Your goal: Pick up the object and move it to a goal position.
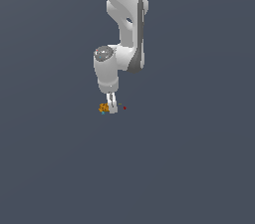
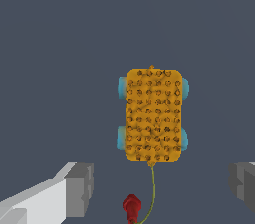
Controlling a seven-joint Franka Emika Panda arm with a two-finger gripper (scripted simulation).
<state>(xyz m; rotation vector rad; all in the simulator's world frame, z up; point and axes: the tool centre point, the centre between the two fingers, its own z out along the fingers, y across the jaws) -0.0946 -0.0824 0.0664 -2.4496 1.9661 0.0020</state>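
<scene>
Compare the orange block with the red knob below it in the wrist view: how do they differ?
The orange block is far larger than the red knob. The block is a rounded rectangle covered in dark spots; the knob is plain and roundish. The block has teal bumps on its two long sides; the knob has none. A thin cord runs from the block's end toward the knob. Both lie on the same grey floor, the block ahead of the open claw and the knob between its fingers.

1. No text, label, brand, number or sign is being shown legibly in either view.
2. The orange-yellow object [image 2: 153, 115], lying ahead of the fingers [image 2: 74, 190] in the wrist view, is being covered only by rows of dark dots, and no letters or digits are being formed by them.
3. No marking is being displayed on the white arm [image 1: 127, 14].
</scene>
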